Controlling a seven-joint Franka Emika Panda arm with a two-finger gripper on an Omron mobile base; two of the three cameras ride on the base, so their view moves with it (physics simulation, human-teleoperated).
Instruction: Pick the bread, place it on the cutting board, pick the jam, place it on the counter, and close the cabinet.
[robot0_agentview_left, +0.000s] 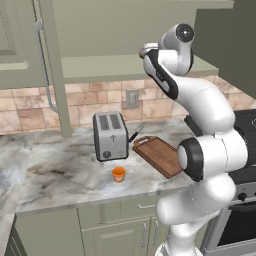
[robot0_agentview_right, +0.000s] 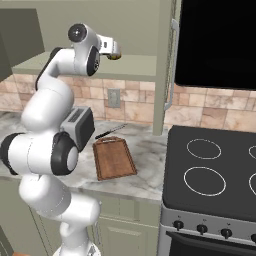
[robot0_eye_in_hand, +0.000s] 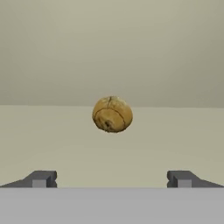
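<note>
The bread (robot0_eye_in_hand: 112, 114), a round golden-brown bun, lies on the pale shelf of the open cabinet (robot0_agentview_left: 100, 67), straight ahead of my gripper (robot0_eye_in_hand: 112, 178). The gripper is open, its fingers wide apart and short of the bun, with nothing between them. From the right, the bread (robot0_agentview_right: 115, 56) shows just past the hand toward the back of the shelf. The orange jam (robot0_agentview_left: 118, 174) jar stands on the marbled counter (robot0_agentview_left: 60, 170) in front of the toaster. The reddish-brown cutting board (robot0_agentview_left: 159, 155) lies bare to the right of the toaster.
A silver toaster (robot0_agentview_left: 110, 135) stands mid-counter, with a dark knife (robot0_agentview_left: 136, 132) behind the board. The cabinet doors (robot0_agentview_right: 167, 60) swing out at both sides, bar handles (robot0_agentview_left: 44, 65) outward. A black stove (robot0_agentview_right: 215, 170) sits on the right.
</note>
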